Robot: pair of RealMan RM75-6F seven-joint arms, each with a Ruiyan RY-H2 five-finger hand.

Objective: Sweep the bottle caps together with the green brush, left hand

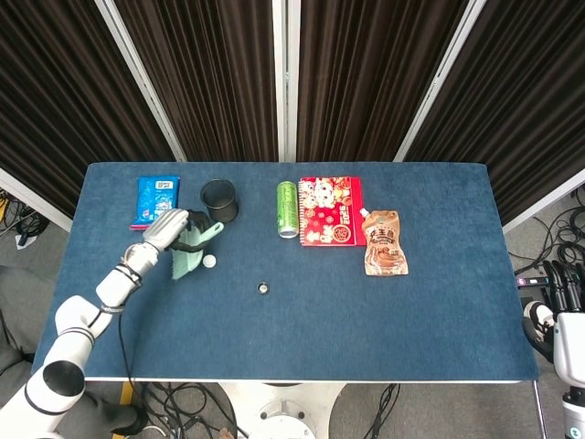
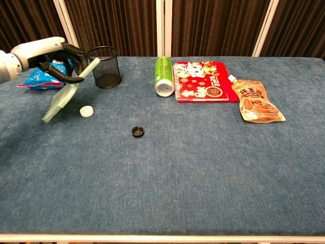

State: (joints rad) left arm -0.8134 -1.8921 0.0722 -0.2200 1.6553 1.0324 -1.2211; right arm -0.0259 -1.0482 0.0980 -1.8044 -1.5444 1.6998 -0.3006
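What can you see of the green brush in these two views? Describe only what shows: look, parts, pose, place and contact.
The green brush is pale green and looks like plastic, with a narrow handle at the top that widens into a flat head of bristles. The left hand grips the handle, fingers curled around it. The brush slants down to the left, its head just left of the white cap. Whether the bristles touch the blue table or the cap cannot be told.

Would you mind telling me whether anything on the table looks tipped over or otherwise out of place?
The green drink can lies on its side beside the red notebook, while the black mesh cup stands upright. Nothing looks spilled.
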